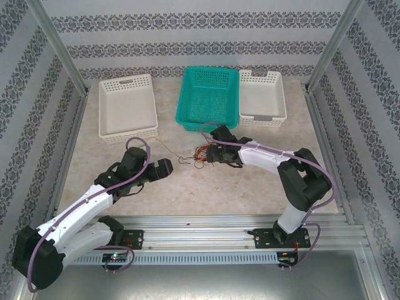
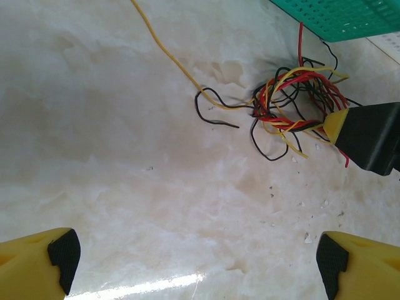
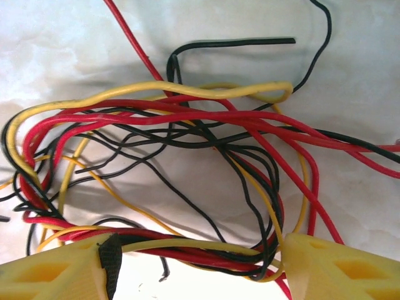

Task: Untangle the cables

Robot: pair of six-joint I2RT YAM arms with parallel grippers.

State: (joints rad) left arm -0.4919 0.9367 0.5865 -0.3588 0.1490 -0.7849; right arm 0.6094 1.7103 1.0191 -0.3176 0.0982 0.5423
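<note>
The cables (image 1: 197, 154) lie as a tangled bundle of red, yellow and black wires on the marble table, in front of the teal basket. In the left wrist view the cables (image 2: 294, 106) sit at upper right, and one yellow strand (image 2: 169, 53) trails away to the upper left. My right gripper (image 1: 209, 153) is down in the bundle. Its fingers stand apart around the cables (image 3: 187, 144), with several strands crossing the gap of the gripper (image 3: 197, 262). My left gripper (image 1: 169, 167) hovers open to the left of the tangle, with only bare table between the tips of the gripper (image 2: 197, 256).
Three baskets line the back of the table: a white one (image 1: 128, 106) at left, a teal one (image 1: 209, 97) in the middle and a white one (image 1: 262, 97) at right. Patterned walls and metal posts close in both sides.
</note>
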